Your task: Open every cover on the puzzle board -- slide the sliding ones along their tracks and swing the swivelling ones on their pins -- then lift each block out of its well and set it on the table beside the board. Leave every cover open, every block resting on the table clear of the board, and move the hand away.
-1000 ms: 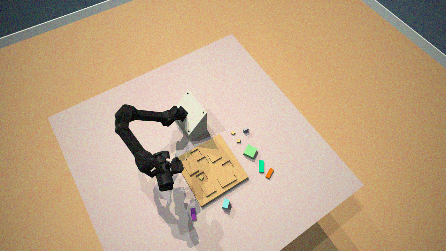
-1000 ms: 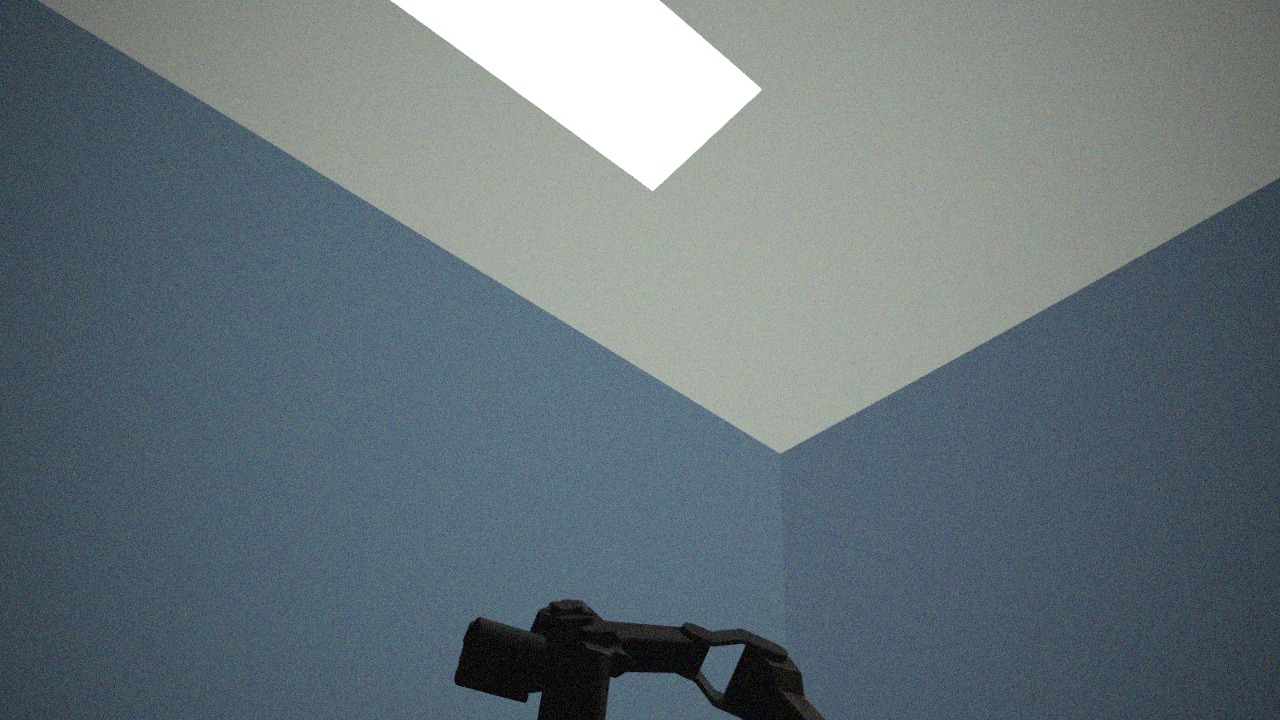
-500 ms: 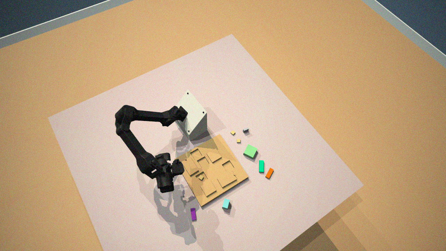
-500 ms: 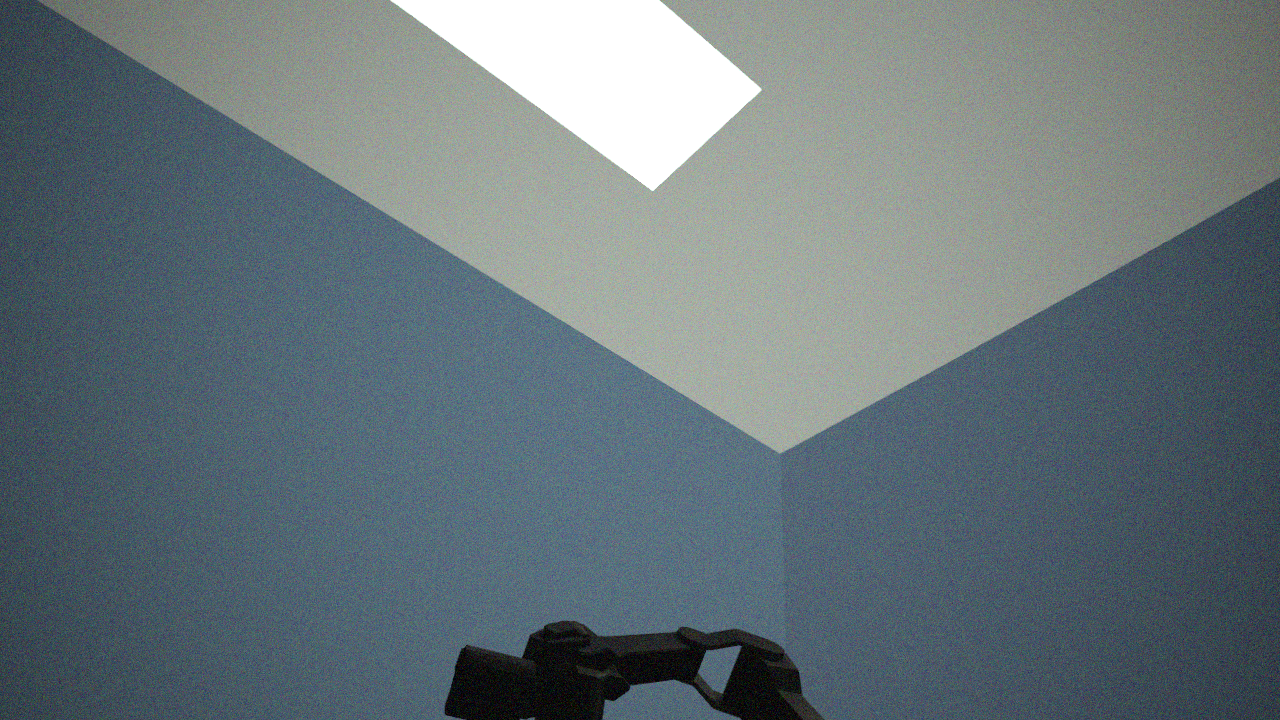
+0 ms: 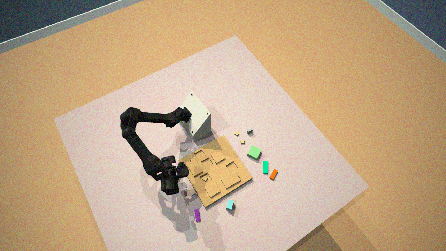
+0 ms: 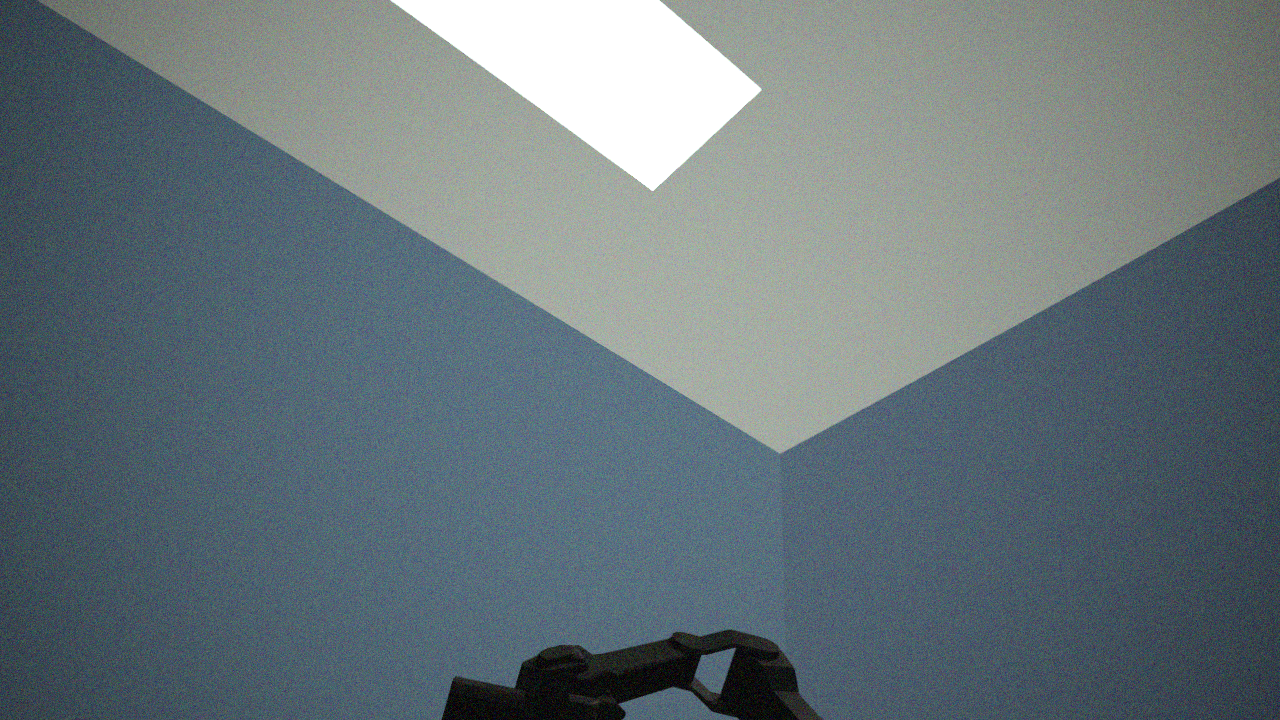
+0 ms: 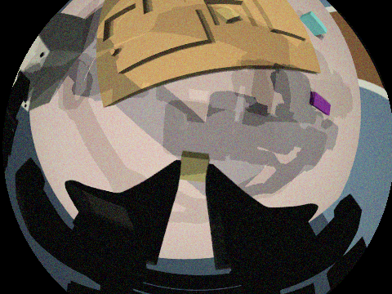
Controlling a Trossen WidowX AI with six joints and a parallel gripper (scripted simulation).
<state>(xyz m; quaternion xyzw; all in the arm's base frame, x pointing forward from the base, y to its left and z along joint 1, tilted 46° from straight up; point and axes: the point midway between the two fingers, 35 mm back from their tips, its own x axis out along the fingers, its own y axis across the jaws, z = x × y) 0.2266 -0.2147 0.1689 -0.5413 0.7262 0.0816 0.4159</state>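
The tan puzzle board [image 5: 225, 144] [image 7: 163, 60] lies on the pale mat, its covers pushed aside and its wells showing. One small yellow block [image 5: 205, 178] [image 7: 229, 15] sits in a well near the board's middle. My gripper [image 5: 179, 187] [image 7: 195, 169] hangs over the mat just off the board's left edge. It is shut on a small olive block [image 7: 195, 165], which stands between the fingertips in the wrist view. In the exterior view only part of the arm [image 6: 644, 671] shows.
Around the board lie loose blocks: purple [image 5: 197, 215] [image 7: 320, 103], cyan [image 5: 230, 204] [image 7: 313, 23], orange [image 5: 273, 174], green [image 5: 265, 167], a light green square [image 5: 254, 152], two small yellow [image 5: 236, 134] [image 5: 242, 142] and a grey one [image 5: 249, 131]. The arm's grey base box [image 5: 198, 118] stands behind the board.
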